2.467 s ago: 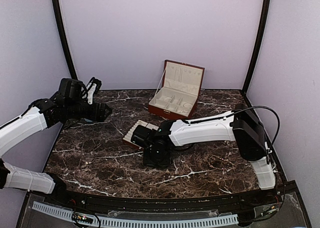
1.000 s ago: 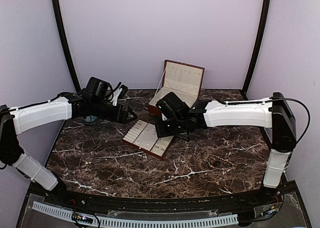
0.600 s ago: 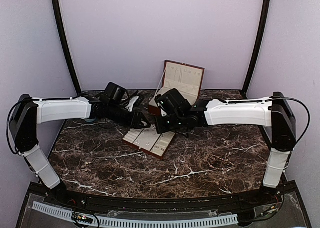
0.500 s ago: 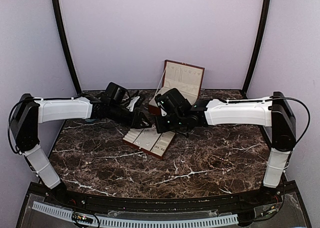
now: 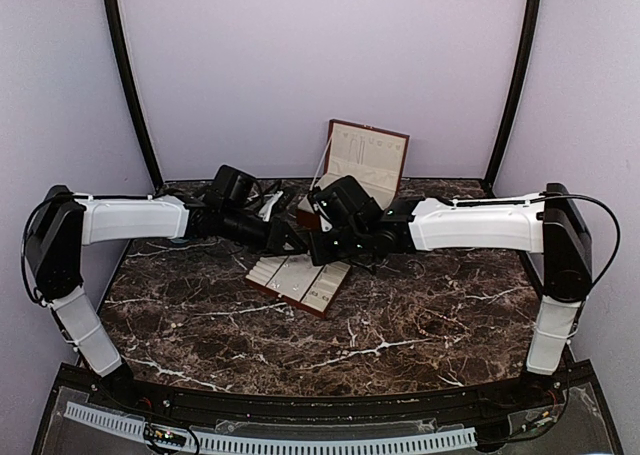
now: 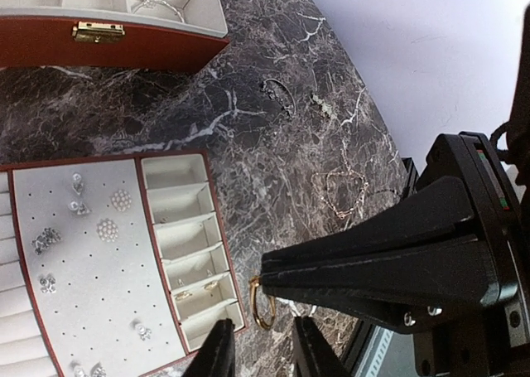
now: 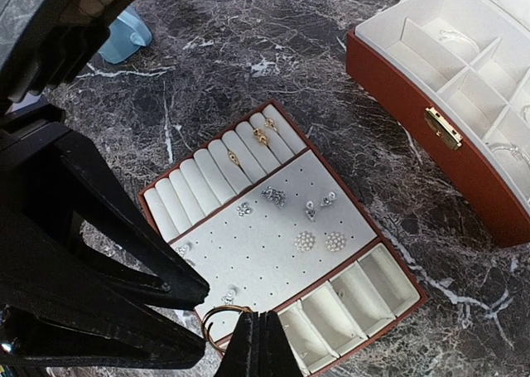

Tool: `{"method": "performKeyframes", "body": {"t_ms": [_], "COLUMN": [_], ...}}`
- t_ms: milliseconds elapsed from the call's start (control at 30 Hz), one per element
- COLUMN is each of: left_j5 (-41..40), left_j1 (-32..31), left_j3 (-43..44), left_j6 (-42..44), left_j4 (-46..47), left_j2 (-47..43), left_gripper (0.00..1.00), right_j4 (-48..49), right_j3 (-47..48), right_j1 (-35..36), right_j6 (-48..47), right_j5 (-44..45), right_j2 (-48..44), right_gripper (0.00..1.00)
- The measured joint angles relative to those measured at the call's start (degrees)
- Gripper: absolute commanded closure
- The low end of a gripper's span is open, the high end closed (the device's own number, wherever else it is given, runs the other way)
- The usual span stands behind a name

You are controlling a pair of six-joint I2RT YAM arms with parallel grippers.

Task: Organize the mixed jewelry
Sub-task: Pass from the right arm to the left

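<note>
My right gripper (image 7: 258, 337) is shut on a thin gold ring (image 7: 217, 324) and holds it above the near corner of the cream-lined tray (image 7: 273, 243). My left gripper (image 6: 261, 326) faces it tip to tip. Its two fingers (image 6: 217, 352) stand apart on either side of the gold ring (image 6: 263, 304) without touching it. In the top view both grippers meet over the tray (image 5: 298, 278), left gripper (image 5: 290, 240) against right gripper (image 5: 318, 247). Earrings (image 7: 316, 241) and gold rings (image 7: 258, 137) sit in the tray. A bracelet (image 6: 280, 97) and a chain (image 6: 339, 193) lie loose on the marble.
The red-brown hinged box (image 5: 352, 193) stands open behind the tray, with bracelets in its compartments (image 7: 451, 37). A blue cup (image 7: 126, 36) sits at the far left. The back wall and dark corner posts (image 5: 515, 75) close the table in.
My left arm has swung right to meet the right gripper, and its jaws have narrowed around the ring. The right gripper has stayed shut on the ring, hardly moving in the last second.
</note>
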Motion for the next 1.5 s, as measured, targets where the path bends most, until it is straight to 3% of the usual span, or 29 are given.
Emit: {"method": "performKeyframes", "body": {"t_ms": [767, 1000, 1167, 1500], "left_j5": [0.9, 0.9, 1.3, 1.1], "left_j1": [0.0, 0.0, 0.0, 0.0], "left_j3": [-0.7, -0.9, -1.3, -3.5], "left_j6": [-1.7, -2.0, -2.2, -2.1], "left_j4": [1.0, 1.1, 1.7, 4.0], "left_j2": [0.7, 0.8, 0.8, 0.2], "left_gripper": [0.87, 0.99, 1.00, 1.00], "right_j4": [0.4, 0.5, 1.0, 3.2], "right_j3": [0.0, 0.0, -0.1, -4.4], "right_j1": [0.7, 0.9, 0.9, 0.5], "right_j6": [0.0, 0.0, 0.3, 1.4], "right_j5": [-0.7, -0.7, -0.6, 0.5], "right_j2": [0.0, 0.0, 0.0, -2.9], "right_gripper": [1.00, 1.00, 1.00, 0.63]}}
